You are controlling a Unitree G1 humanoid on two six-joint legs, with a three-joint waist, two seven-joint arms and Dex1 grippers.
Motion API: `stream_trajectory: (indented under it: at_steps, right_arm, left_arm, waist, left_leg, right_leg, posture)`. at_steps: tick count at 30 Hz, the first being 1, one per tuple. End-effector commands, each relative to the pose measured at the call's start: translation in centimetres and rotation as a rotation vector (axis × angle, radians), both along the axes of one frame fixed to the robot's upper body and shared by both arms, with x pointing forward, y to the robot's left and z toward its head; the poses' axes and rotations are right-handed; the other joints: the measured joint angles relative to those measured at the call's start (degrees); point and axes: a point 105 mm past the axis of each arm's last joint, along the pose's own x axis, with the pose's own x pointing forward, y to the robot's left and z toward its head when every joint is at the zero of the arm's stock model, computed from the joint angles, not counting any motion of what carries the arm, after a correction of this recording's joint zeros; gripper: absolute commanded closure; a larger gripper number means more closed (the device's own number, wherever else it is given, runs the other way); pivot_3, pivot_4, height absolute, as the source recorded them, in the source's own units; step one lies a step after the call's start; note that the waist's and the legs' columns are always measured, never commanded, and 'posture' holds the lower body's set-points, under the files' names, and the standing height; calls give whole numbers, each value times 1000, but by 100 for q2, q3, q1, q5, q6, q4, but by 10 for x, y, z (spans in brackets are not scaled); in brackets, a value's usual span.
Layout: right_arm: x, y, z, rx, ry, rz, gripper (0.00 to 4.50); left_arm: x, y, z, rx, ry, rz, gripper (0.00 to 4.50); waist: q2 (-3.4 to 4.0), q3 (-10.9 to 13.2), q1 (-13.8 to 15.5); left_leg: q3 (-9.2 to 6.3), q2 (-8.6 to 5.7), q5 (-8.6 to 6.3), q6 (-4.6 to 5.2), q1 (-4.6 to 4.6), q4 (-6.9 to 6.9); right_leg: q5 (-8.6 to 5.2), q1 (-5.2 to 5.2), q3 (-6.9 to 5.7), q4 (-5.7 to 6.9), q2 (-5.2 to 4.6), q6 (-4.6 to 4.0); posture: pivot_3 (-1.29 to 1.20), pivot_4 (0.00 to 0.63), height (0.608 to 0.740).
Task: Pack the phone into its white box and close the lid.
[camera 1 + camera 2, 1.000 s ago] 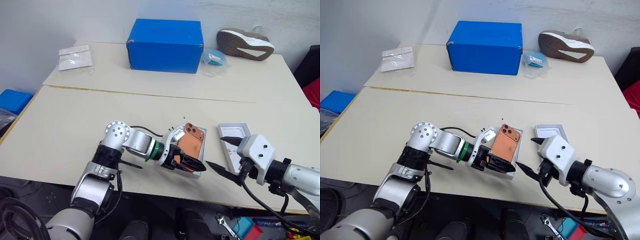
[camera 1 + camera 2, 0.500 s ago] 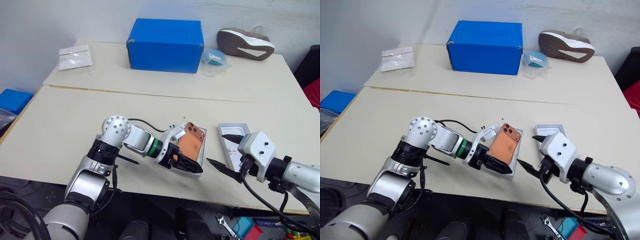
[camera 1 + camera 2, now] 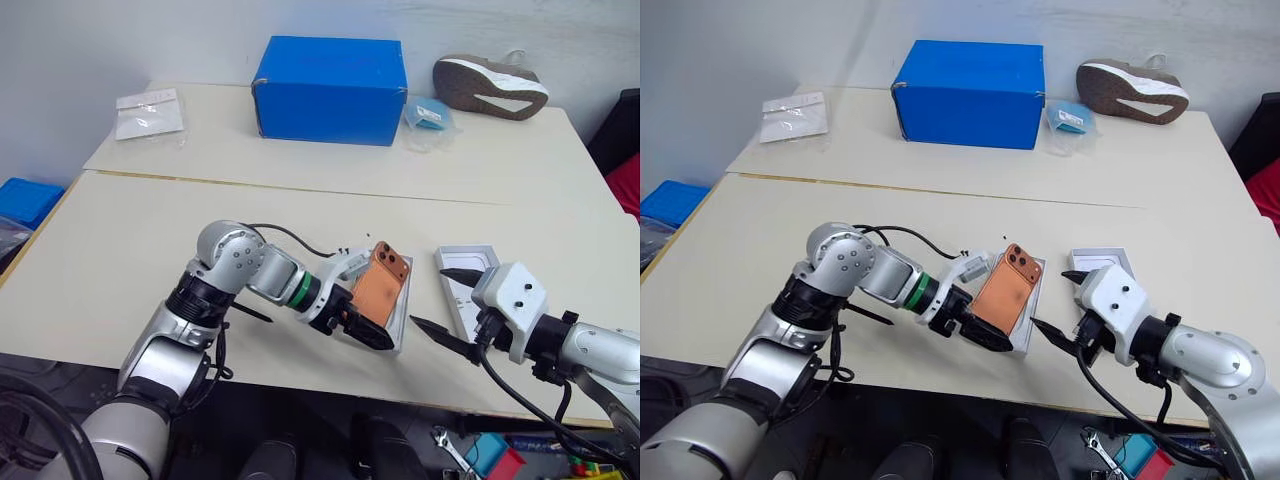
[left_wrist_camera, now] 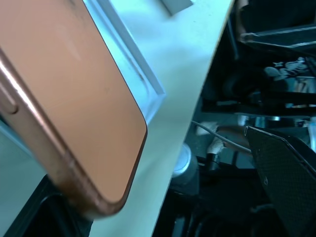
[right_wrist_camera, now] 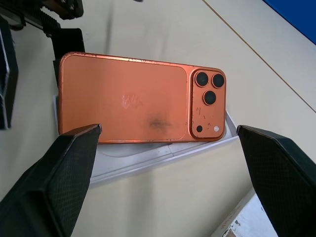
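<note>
The phone [image 3: 379,290] lies back-side up, camera bar at the far end, tilted over the white box [image 3: 402,325] near the front edge of the table [image 3: 150,240]. Its near end rests on one finger of the left gripper [image 3: 368,330] while the far end leans toward the box's far wall. It seems to be propped this way so it can be lowered into the tray at an angle — judging from the pose, it is not seated flat yet.

Left gripper: fingers spread wide, not clamped; in the left wrist view the phone's near corner sits against one black finger and the other finger stands well apart. So it supports the phone from below, not a real grip.

Right gripper [image 3: 440,305] hovers just beside the box on the robot's right, jaws wide apart and holding nothing. It points at the phone, prob. waiting to steady it or the box.

Containers:
- white box: holds the phone only partly, a strip of its floor shows under the phone in the right wrist view.
- lid [image 3: 468,275]: lies on the table to the right of the box, partly behind the right gripper. I can't tell if anything is in it.
- blue box [image 3: 330,77]: closed, far side of the table, well apart.
</note>
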Motion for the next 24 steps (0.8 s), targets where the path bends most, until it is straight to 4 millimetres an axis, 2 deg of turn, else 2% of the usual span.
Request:
stream_trajectory:
  at_steps: [1,15,20,24]
  right_arm:
    - [-1,2,6,6,-39,10,0]
    - [-3,5,5,10,-40,20,0]
    - [-3,6,4,11,-38,21,0]
    - [-3,7,4,14,-41,23,0]
  left_arm:
    - [-1,-6,14,-73,52,-25,11]
    - [0,11,23,-63,112,-12,11]
    - [2,9,23,-56,113,-3,11]
    - [9,3,32,-117,171,32,11]
  waist:
    - [0,0,9]
    - [-1,2,-3]
    - [-1,2,2]
    - [-1,2,9]
  left_leg:
    - [-1,0,0,0,0,0]
    - [1,-3,2,4,-22,2]
    - [1,-5,2,5,-22,2]
    - [1,-6,2,6,-24,2]
  right_leg:
    - [0,1,0,0,0,0]
    - [0,-31,4,11,-1,0]
    - [0,-32,4,10,-2,0]
    - [0,-32,4,9,-3,0]
  posture:
    - [0,150,740]
    - [0,150,740]
    - [0,150,740]
    - [0,150,740]
